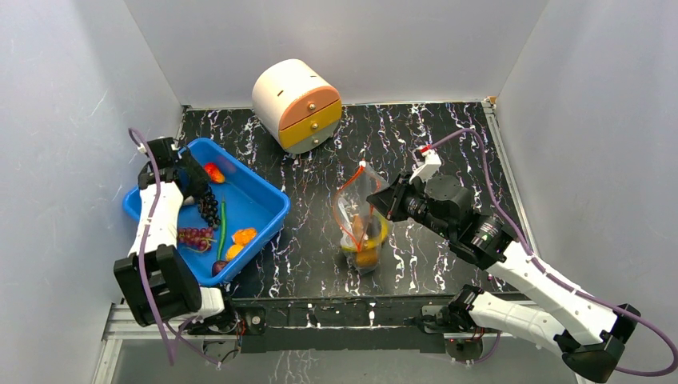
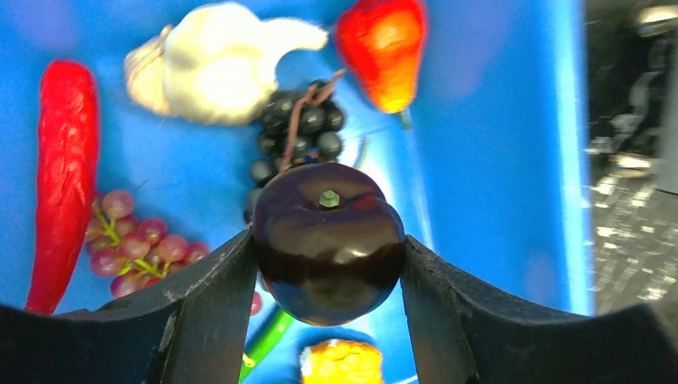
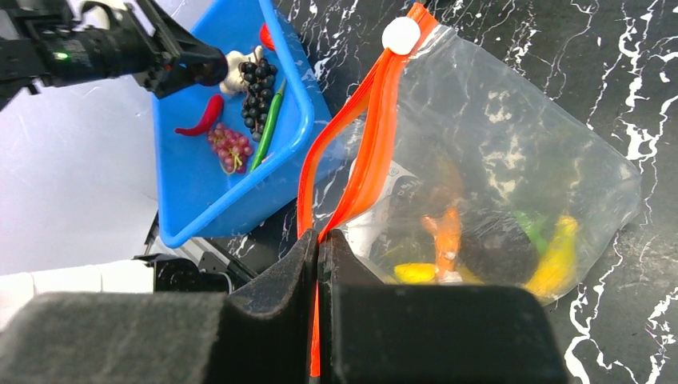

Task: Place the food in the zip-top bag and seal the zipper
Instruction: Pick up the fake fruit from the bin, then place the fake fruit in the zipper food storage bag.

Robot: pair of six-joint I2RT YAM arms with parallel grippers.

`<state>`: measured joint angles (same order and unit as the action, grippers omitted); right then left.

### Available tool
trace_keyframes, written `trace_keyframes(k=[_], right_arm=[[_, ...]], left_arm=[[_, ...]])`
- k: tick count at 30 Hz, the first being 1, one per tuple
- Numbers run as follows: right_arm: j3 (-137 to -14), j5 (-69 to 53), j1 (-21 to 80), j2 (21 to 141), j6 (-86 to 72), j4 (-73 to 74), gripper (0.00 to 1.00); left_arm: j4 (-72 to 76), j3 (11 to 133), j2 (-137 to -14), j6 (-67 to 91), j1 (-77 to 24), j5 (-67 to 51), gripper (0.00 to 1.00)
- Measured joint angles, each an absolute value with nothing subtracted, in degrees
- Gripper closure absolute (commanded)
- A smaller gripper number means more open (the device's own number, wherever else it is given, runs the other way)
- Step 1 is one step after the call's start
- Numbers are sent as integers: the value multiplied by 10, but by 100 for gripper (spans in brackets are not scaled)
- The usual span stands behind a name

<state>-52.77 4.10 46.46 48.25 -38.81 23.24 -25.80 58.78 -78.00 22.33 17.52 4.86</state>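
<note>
My left gripper is shut on a round dark purple fruit and holds it above the blue bin. Below it in the bin lie white garlic, a red chili, dark grapes, pink grapes and a red-orange fruit. My right gripper is shut on the zipper of the clear zip-top bag and holds the mouth up and parted. A white slider sits at the strip's far end. Yellow, orange, green and dark food lies inside the bag.
A round cream drawer unit with an orange and a yellow drawer stands at the back centre. The blue bin sits at the left of the black marbled table. Grey walls close in on three sides.
</note>
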Motion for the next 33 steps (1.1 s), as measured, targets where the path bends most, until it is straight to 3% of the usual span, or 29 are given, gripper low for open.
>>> trace_keyframes(k=[14,21,33], right_arm=[[-527,63,465,483,-396,243,100],[-521,63,465,488,-412,237,100],[-508,54,465,523,-442,194,100]], left_arm=[[-265,672,-715,220,83,-183,56],[-192,617,-675,251,-23,-329,57],[-33,519,-647,342,-166,-473,55]])
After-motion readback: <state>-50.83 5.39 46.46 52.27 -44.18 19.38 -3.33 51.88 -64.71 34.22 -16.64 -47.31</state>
